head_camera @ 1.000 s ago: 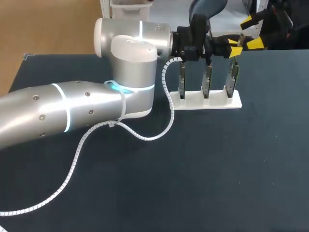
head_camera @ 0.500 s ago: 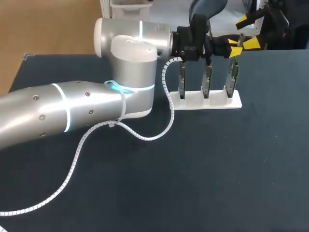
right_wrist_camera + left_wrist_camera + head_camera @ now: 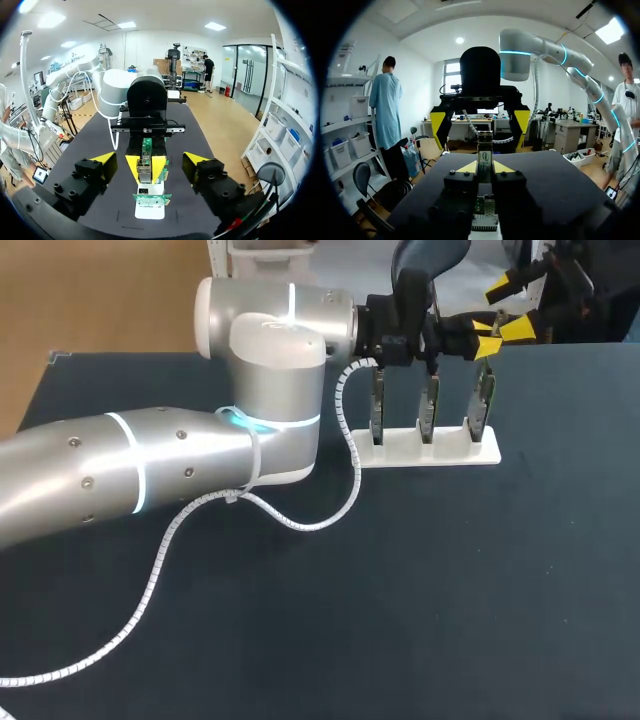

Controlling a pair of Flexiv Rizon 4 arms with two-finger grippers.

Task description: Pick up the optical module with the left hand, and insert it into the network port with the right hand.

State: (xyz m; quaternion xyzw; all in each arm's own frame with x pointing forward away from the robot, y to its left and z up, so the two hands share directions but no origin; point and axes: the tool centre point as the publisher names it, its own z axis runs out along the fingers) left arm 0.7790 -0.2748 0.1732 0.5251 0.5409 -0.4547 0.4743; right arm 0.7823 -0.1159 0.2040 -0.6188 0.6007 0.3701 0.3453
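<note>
Gripping optical module point(image 3: 483, 402) near lower end, left gripper point(image 3: 487, 346) had yellow tips clamped on it from two sides. Module was held on end in the air above white rack point(image 3: 400, 454), at table's 1 o'clock, long axis upright. Three network cards point(image 3: 427, 405) stood in rack. Right gripper point(image 3: 517, 308) hung close at 1 o'clock from left gripper, fingers wide apart, facing it head-on. Module lay straight ahead of them, untouched. Judged: handover right away. Network port not made out.
</note>
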